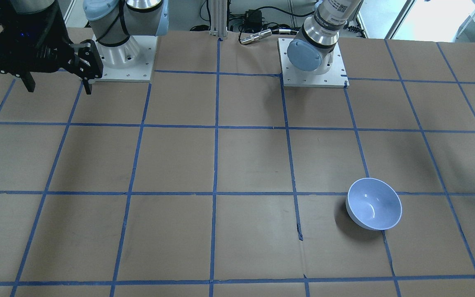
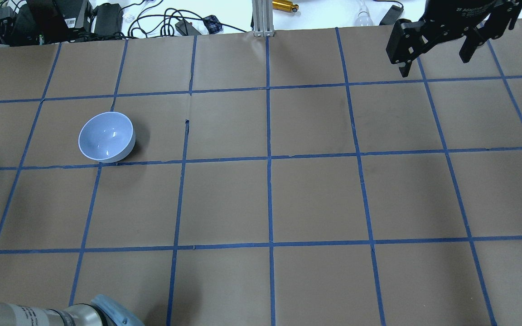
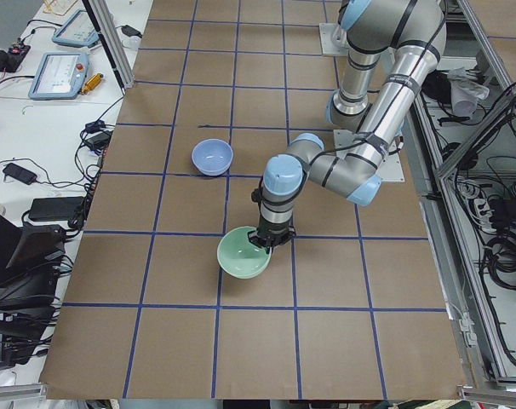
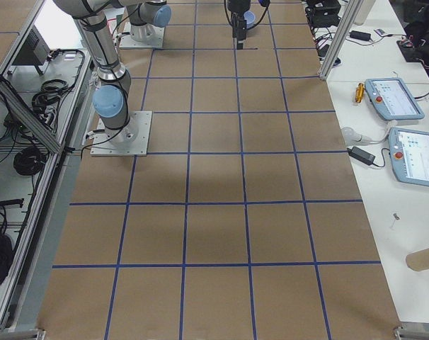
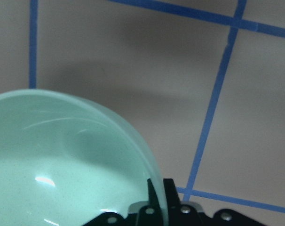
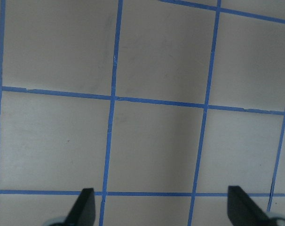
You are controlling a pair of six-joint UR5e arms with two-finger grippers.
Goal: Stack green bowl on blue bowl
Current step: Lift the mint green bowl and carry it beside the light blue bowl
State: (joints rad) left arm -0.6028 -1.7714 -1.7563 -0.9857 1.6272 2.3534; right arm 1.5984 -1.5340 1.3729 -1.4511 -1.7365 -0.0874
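Stacking was barely begun: the left gripper (image 5: 160, 189) pinched the green bowl (image 5: 62, 174) by its rim, the blue bowl (image 1: 373, 203) sat well apart, and the right gripper (image 6: 161, 205) hung spread and empty.

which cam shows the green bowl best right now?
Exterior left: the whole green bowl shows, with the left gripper at its rim. Left wrist shows only part of it, close up; front-facing just a sliver at the frame edge; overhead, exterior right and right wrist show none.
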